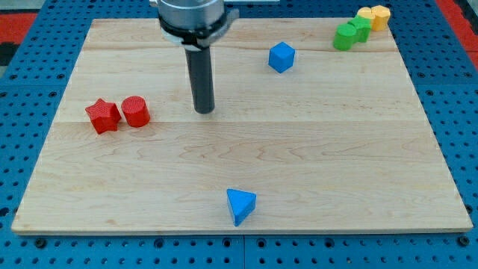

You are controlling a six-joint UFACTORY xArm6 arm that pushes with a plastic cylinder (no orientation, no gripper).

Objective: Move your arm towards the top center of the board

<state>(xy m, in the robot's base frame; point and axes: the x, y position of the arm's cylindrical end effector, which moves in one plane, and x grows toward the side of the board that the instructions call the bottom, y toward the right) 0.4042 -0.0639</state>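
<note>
My tip [205, 110] rests on the wooden board [314, 142], left of centre in the upper half. A red cylinder [136, 111] lies to the tip's left, touching a red star [103, 116] further left. A blue cube [281, 57] sits up and to the right of the tip. A blue triangular block [240, 205] lies near the view's bottom edge of the board. The tip touches no block.
Two green blocks [351, 33] and two yellow blocks [374, 16] cluster at the board's top right corner. A blue perforated base [455, 90] surrounds the board. The arm's metal body [193, 16] hangs over the board's top edge.
</note>
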